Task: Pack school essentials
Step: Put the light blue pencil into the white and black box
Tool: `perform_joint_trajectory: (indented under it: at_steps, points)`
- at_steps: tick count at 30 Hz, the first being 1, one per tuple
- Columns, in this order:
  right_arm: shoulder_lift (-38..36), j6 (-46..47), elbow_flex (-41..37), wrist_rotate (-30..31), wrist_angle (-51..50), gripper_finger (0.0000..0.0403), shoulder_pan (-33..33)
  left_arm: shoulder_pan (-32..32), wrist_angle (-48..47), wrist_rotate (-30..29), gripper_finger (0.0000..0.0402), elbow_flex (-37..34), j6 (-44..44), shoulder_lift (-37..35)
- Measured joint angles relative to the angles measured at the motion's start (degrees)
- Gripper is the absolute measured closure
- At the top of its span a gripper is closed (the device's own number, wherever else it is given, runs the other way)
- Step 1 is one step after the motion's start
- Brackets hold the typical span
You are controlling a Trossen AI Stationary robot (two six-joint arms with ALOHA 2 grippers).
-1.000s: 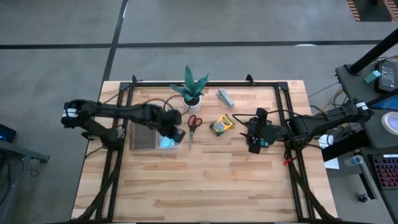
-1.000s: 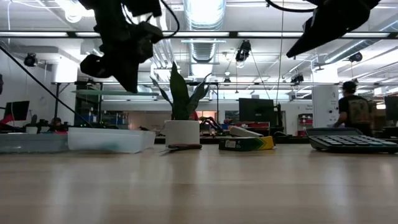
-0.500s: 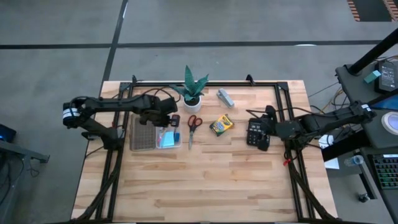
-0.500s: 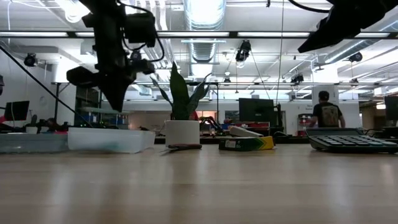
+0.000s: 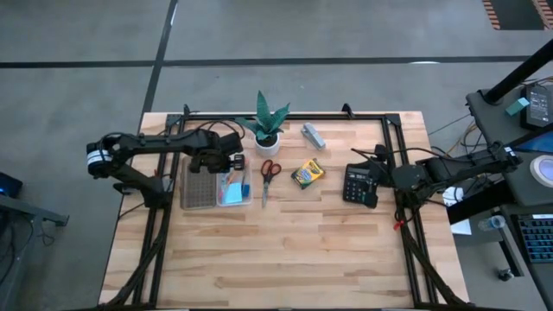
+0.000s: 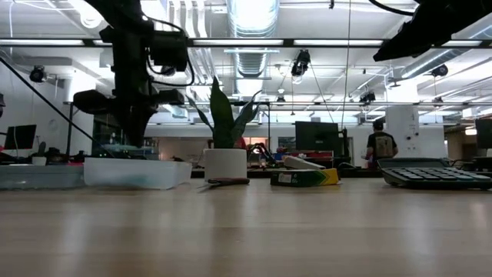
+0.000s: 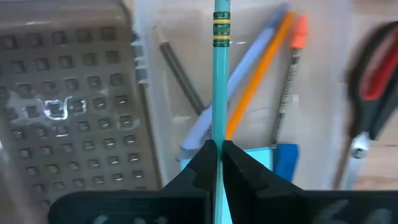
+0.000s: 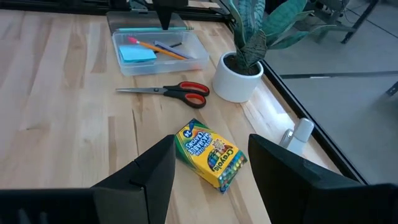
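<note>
Left gripper [image 7: 218,149]: teal pencil [image 7: 220,74] clamped between jaws, clear tray [image 7: 323,81] beyond. Right gripper [image 8: 210,165]: jaws parted, crayon box [image 8: 209,154] between.

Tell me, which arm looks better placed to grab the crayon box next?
Probably the right. The right gripper is open and faces the crayon box, while the left gripper is shut on a teal pencil above the clear tray.

The left gripper [image 7: 219,152] is held at nine o'clock with fingers closed, while the right gripper [image 8: 211,168] is kept spread at three o'clock.
</note>
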Motion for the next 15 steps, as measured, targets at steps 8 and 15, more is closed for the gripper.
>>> perform_joint_trajectory:
  at_steps: [8, 15]
  points:
    - [0.0, -0.3, 0.0, 0.0, 0.1, 0.0211, 0.0, 0.2, 0.5, 0.0, 0.0401, -1.3, 0.2, 0.0]
    - [0.0, -0.4, 0.0, 0.0, 0.3, 0.0211, 0.0, 1.2, 0.6, -0.7, 0.0401, -1.4, 0.4, 0.0]
